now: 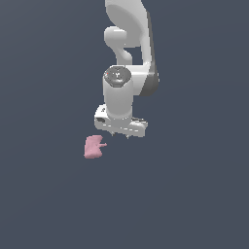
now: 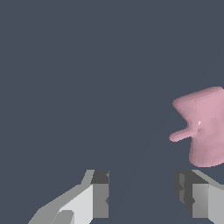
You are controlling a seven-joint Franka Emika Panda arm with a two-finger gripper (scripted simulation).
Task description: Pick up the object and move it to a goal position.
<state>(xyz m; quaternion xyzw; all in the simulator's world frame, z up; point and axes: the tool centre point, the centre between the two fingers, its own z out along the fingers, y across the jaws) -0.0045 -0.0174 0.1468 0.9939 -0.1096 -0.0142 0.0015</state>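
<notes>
In the wrist view we lose the far side of the pink object (image 2: 204, 127) past the frame edge; most of its body and its short stub show clearly. In the exterior view the tool (image 1: 121, 135) has its fingers mostly hidden beneath the hand. Its fingers (image 2: 99, 194) stand wide apart, holding and touching nothing. The object (image 1: 93, 147) lies on the dark desk (image 1: 185, 194), just beside the tool, toward the exterior view's left.

We've got the exterior view high up looking down on the arm, the wrist view staring close past the tool (image 2: 142, 194), both catching the pink object (image 1: 93, 147).
</notes>
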